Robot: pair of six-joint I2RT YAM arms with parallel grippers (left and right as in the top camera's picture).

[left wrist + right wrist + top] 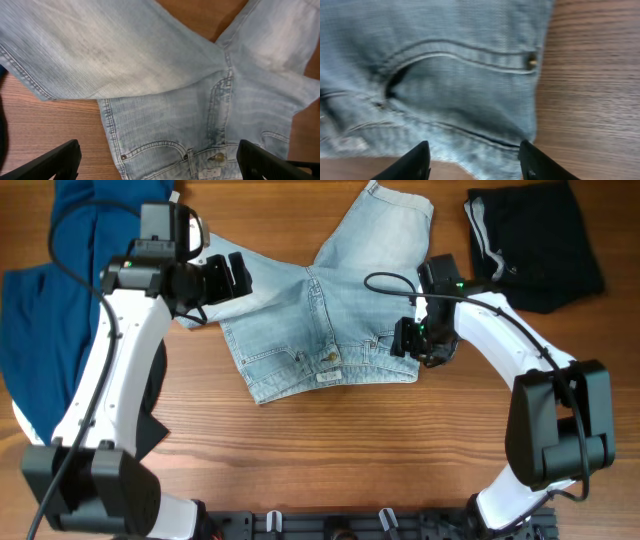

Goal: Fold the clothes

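Denim shorts [320, 320] lie flat at centre, waistband running left-right on the robot's side; right gripper [412, 340], fingers apart, straddles its right end, nearer than left gripper [236, 275], likewise parted, over the left leg.

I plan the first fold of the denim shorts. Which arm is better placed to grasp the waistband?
Right, probably. The right pincer is open, close above the denim shorts at the waistband's end. The left pincer, also open, hangs over a leg, farther away.

The dark-blue shirt [40, 330] runs off the left edge.
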